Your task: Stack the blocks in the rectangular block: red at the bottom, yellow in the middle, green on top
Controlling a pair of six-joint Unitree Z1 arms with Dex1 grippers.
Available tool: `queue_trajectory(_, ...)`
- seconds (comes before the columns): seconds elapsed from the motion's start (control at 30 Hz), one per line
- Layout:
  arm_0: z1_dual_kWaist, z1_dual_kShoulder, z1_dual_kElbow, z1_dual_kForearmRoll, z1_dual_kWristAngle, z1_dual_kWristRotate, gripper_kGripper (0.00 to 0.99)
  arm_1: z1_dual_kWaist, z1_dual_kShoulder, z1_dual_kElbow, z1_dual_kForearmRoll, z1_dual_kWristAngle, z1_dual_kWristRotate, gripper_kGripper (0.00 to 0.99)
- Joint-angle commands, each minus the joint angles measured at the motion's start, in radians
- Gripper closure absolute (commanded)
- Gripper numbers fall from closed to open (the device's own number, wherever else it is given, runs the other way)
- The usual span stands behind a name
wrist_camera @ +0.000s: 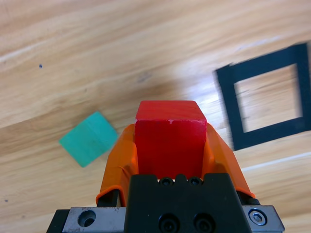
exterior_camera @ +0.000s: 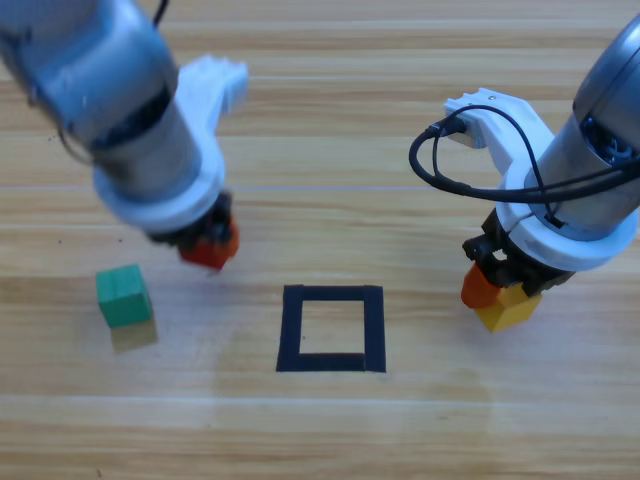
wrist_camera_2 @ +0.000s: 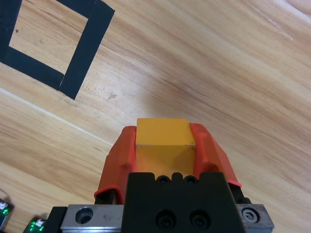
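I'm holding the red cube [wrist_camera: 170,138] clamped between the left gripper [exterior_camera: 208,246]'s jaws, hovering left of the black tape square [exterior_camera: 331,328]. The green cube [exterior_camera: 123,295] is sitting on the wooden table [exterior_camera: 330,130] just beside that gripper, farther left. I'm gripping the yellow cube [wrist_camera_2: 163,138] tight in the right gripper [exterior_camera: 497,291], right of the square.

Red [wrist_camera: 170,141], yellow [wrist_camera_2: 163,133] clamped; green [exterior_camera: 123,295] loose.
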Motion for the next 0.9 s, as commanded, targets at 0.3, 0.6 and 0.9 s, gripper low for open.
queue_trajectory(0.3,-0.104,0.049,-0.147,0.185,-0.028,-0.403,0.926,-0.055,-0.078,0.017,0.016,-0.007,0.022,0.99)
queue_trajectory(0.6,-0.156,0.133,-0.202,0.207,-0.066,-0.539,0.926,-0.055,-0.076,0.017,0.016,-0.01,0.022,0.99)
queue_trajectory(0.9,-0.187,0.271,-0.319,0.224,-0.071,-0.51,0.924,-0.055,-0.075,0.017,0.016,-0.011,0.022,0.99)
